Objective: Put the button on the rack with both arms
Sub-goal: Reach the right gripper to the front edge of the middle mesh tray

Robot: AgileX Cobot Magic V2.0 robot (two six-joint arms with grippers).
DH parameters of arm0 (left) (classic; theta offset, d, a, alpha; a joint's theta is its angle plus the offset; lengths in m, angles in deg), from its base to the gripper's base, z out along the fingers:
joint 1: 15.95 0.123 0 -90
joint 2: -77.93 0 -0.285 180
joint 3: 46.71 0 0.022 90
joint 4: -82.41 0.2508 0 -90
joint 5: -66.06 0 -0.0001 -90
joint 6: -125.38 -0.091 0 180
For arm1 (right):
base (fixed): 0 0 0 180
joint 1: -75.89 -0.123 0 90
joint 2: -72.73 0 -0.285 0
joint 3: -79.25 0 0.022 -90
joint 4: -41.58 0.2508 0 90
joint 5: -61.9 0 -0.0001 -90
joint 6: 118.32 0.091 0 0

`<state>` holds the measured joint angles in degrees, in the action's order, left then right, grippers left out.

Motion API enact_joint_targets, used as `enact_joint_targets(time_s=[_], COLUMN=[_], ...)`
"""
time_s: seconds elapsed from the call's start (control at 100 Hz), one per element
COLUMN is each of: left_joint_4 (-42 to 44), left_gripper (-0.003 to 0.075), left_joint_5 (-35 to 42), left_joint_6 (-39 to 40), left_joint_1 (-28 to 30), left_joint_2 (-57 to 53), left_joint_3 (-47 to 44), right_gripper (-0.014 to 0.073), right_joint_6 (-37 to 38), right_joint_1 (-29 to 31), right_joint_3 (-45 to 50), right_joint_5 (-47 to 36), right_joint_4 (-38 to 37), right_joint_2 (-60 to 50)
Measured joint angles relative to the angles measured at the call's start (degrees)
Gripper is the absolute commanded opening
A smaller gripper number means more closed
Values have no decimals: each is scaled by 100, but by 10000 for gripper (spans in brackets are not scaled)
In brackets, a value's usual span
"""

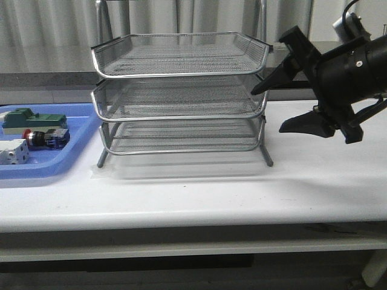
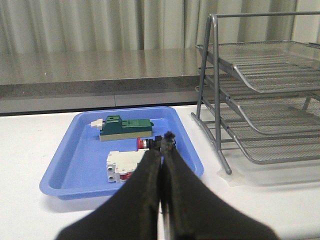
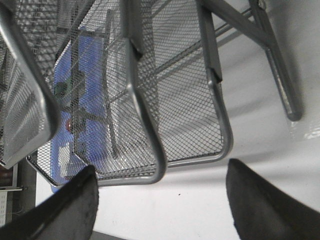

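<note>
The button (image 1: 45, 138), with red cap, black body and blue back, lies on its side in the blue tray (image 1: 78, 151) at the far left. In the left wrist view its red cap (image 2: 144, 144) shows just beyond my left gripper (image 2: 164, 139), which is shut and empty, hovering short of the tray (image 2: 60, 170); the button's body is partly hidden by the fingertips. The left gripper is out of the front view. The silver three-tier rack (image 1: 181, 60) (image 2: 260, 85) (image 3: 185, 100) stands mid-table, its tiers bare. My right gripper (image 1: 267, 111) (image 3: 161, 167) is open and empty, raised beside the rack's right end.
A green block (image 1: 33, 119) (image 2: 125, 129) and a white block (image 1: 12, 152) (image 2: 122, 165) lie in the blue tray beside the button. A curtain and a grey ledge run behind the table. The table's front edge is near the camera.
</note>
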<state>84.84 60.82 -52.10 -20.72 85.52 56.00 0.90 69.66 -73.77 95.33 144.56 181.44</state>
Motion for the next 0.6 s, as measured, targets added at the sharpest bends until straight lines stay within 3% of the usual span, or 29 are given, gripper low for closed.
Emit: enact_joint_targets(time_s=[0.5,0.6], left_joint_4=[0,0], left_gripper=[-20,-20], left_joint_5=[0,0], left_joint_6=[0,0], left_joint_1=[0,0], left_joint_2=[0,0], left_joint_3=[0,0], right_gripper=[538,456], right_joint_6=[-13,-13], right_joint_1=[-204,-254], right_joint_3=[-740,-776], right_joint_5=[260,260], right_joint_4=[11,11], right_joint_2=[691,725])
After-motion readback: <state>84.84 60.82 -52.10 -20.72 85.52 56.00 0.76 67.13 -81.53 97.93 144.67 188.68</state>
